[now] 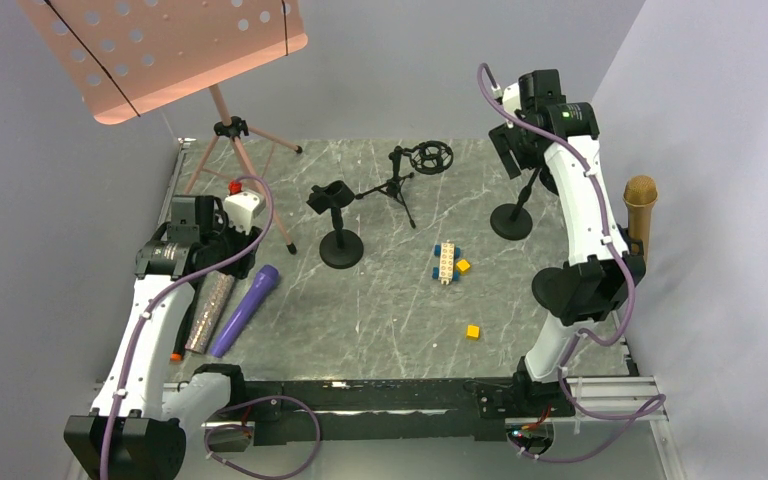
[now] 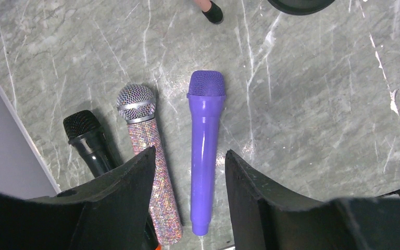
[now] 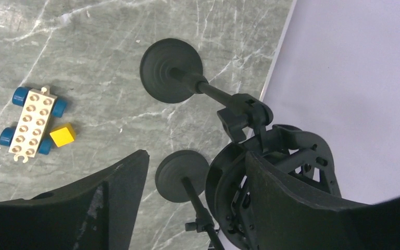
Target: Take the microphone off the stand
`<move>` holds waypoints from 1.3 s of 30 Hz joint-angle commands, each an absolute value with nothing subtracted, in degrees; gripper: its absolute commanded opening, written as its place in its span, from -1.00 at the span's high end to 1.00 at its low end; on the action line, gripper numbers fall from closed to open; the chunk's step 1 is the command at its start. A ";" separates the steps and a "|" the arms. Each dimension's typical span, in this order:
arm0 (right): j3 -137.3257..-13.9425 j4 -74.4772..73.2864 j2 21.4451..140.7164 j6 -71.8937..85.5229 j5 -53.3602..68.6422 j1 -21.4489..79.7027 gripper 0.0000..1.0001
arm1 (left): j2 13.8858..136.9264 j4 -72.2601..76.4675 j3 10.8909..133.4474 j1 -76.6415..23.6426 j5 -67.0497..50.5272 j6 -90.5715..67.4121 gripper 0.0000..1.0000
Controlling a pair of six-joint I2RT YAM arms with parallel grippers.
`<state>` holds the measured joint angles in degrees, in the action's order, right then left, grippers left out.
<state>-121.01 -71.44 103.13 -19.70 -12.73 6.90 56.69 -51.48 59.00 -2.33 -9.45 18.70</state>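
Note:
A gold microphone [image 1: 640, 205] stands upright at the table's right edge; its lower end is hidden behind my right arm, so its holder cannot be seen. My right gripper [image 1: 520, 155] is open high over the back right. In the right wrist view it [image 3: 197, 155] hangs above a black round-base stand [image 3: 171, 70] whose pole carries an empty shock mount [image 3: 286, 166], which lies behind the right finger. My left gripper [image 1: 225, 250] is open and empty, well above the purple microphone [image 2: 204, 151] lying flat on the table.
A glitter microphone [image 2: 148, 156] and a black microphone [image 2: 88, 138] lie left of the purple one. A second round base [image 3: 181, 176], a clip stand [image 1: 335, 215], a tripod stand [image 1: 400, 185], a pink music stand [image 1: 160, 50], a brick car [image 1: 447, 262] and yellow bricks [image 1: 472, 331] are on the table.

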 commanded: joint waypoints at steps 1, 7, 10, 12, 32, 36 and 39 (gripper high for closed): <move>-119.05 -67.22 97.78 -19.76 -10.59 6.68 -0.50 | 55.78 -50.70 59.89 -1.94 -11.87 17.53 -0.11; -122.39 -66.71 96.42 -20.46 -8.95 6.68 -0.49 | 55.29 -51.52 60.90 -1.93 -13.21 17.30 -0.11; -124.08 -68.28 96.67 -20.59 -11.34 6.68 -0.46 | 55.48 -51.89 61.90 -1.96 -13.66 17.52 -0.10; -124.63 -69.97 97.53 -20.20 -13.94 6.49 -0.43 | 55.77 -52.19 62.57 -1.94 -14.00 17.48 -0.10; -123.05 -76.02 101.77 -20.34 -5.32 0.61 0.48 | 54.13 -51.66 65.08 -1.94 -15.76 18.22 -0.10; -123.90 -75.28 101.10 -21.00 -2.57 0.62 1.00 | 52.24 -49.88 64.65 -1.96 -16.61 18.67 -0.11; -124.11 -72.20 98.48 -22.41 -0.35 1.06 1.00 | 51.38 -49.09 64.99 -2.07 -17.78 18.30 -0.11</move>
